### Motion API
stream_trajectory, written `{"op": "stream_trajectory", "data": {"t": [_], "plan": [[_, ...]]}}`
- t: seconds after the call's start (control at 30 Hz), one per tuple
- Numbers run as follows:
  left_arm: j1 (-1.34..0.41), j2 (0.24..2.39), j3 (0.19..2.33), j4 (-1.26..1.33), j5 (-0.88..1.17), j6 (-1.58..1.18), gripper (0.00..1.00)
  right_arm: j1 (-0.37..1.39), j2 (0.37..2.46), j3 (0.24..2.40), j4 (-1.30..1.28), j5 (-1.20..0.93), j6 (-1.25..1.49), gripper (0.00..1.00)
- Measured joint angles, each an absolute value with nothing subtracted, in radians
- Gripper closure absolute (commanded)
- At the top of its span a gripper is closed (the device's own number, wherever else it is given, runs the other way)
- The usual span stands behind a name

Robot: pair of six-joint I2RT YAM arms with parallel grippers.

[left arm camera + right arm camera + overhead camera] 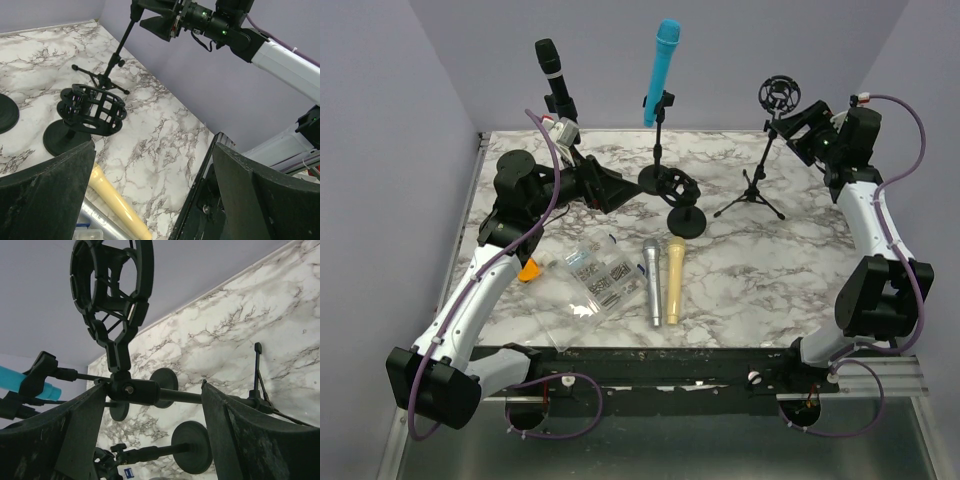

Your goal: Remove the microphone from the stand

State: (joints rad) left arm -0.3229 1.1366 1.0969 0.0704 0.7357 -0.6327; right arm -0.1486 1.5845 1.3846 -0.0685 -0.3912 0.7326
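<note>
A blue microphone (pixel 663 55) stands clipped upright in a black stand (pixel 660 150) at the back centre. A black microphone (pixel 552 75) sits upright on another stand at the back left. My right gripper (pixel 788 122) is open beside the empty shock mount (pixel 777 95) of a tripod stand (pixel 752 190). In the right wrist view its jaws (pixel 154 387) stand wide just below that mount (pixel 112 285), the pole crossing between the fingertips; the blue microphone (pixel 25 382) shows at the left edge. My left gripper (pixel 615 190) hangs open over the table, holding nothing (pixel 154 150).
A low round-based stand with an empty shock mount (pixel 680 190) stands mid-table (pixel 92 107). A silver microphone (pixel 651 283) and a gold one (pixel 675 280) lie side by side near the front. A clear plastic box (pixel 595 275) and an orange piece (pixel 528 270) lie front left.
</note>
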Motion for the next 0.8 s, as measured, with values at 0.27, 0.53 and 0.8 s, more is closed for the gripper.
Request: {"op": "stream_trajectory", "data": {"t": [0.27, 0.53, 0.8], "plan": [[-0.323, 1.137, 1.097, 0.070, 0.736, -0.633, 0.01, -0.152, 1.584, 1.293, -0.044, -0.392, 0.732, 0.23], [-0.323, 1.137, 1.097, 0.070, 0.736, -0.633, 0.01, -0.152, 1.584, 1.231, -0.039, -0.396, 0.729, 0.23], [-0.323, 1.137, 1.097, 0.071, 0.736, -0.633, 0.01, -0.139, 1.573, 1.231, -0.083, -0.378, 0.633, 0.22]]}}
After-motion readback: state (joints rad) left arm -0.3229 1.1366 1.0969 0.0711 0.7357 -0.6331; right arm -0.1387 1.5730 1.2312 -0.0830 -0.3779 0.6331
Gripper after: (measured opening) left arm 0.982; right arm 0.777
